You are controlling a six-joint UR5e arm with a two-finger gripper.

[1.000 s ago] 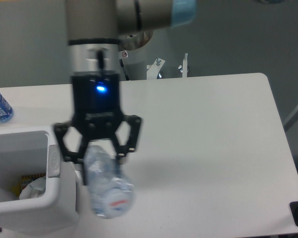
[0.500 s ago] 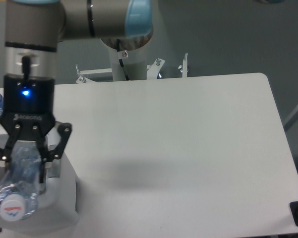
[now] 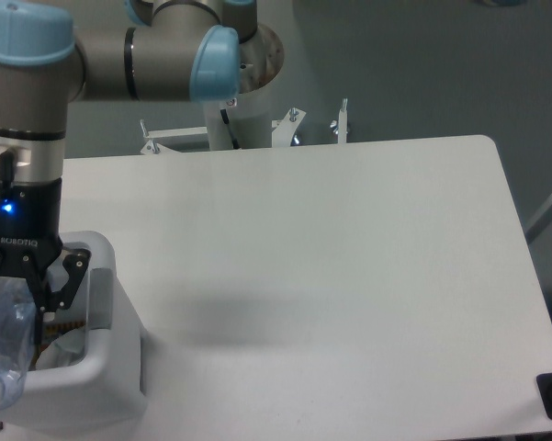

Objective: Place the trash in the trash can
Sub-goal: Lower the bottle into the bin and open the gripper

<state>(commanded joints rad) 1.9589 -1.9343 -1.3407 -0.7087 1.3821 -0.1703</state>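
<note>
Gripper is clamped on the crushed bottle, which hangs tilted from its fingers with the cap end lowest, over the open trash can directly beneath. Just right of the bottle, inside the can, a pale crumpled wrapper lies at the bottom, so that item is judged disposed of. Remaining work: release the bottle into the can. The white surface to the gripper's right carries no other trash.
</note>
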